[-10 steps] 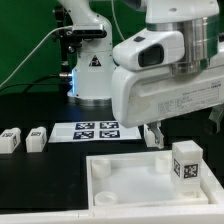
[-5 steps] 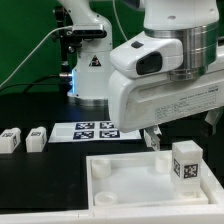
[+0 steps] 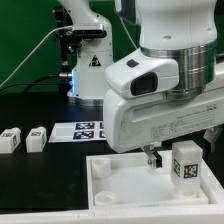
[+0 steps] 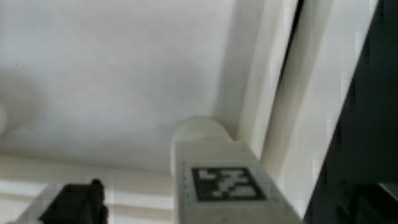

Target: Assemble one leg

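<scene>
Find the leg [image 3: 185, 163] standing upright at the corner of the tabletop [image 3: 120, 182] towards the exterior view's right, with its black-and-white tag facing the camera. In the wrist view, the same leg [image 4: 222, 172] rises from the pale tabletop [image 4: 107, 80] close against the raised rim [image 4: 317, 100], tag side visible. The gripper [image 3: 152, 156] hangs low over the tabletop, with its open fingers on either side of the leg and apart from it. Read the pincer as spread wide and holding nothing: in the wrist view one dark finger [image 4: 71, 203] sits far out to the side of the leg and is not touching it. The opposite finger is hard to make out against the dark background, but the exterior view shows that the leg lies between the two. The arm's large white housing [image 3: 165, 100] fills the upper part of the exterior view and leaves most of the far edge of the tabletop in view. The marker board [image 3: 88, 130] lies flat on the black table [image 3: 40, 170] behind the tabletop. One spare leg [image 3: 37, 138] and a second spare leg [image 3: 10, 139] rest side by side on the table, well apart from the tabletop, towards the exterior view's left. The arm base [image 3: 90, 65] stands behind the marker board.
</scene>
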Controlling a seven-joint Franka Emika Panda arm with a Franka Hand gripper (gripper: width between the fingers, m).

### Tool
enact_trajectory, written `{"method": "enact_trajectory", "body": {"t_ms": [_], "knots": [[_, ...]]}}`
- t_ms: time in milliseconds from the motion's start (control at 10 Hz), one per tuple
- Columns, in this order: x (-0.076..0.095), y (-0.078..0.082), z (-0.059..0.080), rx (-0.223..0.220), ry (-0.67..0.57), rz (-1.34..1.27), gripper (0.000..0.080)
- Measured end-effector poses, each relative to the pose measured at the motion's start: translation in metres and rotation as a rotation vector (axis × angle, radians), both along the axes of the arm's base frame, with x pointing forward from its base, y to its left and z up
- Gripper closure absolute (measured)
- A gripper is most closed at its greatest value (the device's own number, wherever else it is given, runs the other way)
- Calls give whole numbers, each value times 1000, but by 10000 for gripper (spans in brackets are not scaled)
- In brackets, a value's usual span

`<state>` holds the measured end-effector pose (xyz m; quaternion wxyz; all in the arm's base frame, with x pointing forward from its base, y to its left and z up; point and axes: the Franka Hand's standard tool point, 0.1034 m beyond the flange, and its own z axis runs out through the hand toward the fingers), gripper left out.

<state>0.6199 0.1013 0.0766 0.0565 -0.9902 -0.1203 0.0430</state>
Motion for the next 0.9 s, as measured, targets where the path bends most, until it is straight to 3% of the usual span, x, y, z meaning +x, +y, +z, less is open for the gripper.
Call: {"method": "enact_trajectory", "body": {"t_ms": [400,500,600,700,900], "knots": [[2,1,-2,0,0,-15,186],[2,1,-2,0,1,-15,384],[2,1,-2,0,1,-15,384],[2,1,-2,0,1,-15,510],[2,1,-2,-2,3,-38,510]]}}
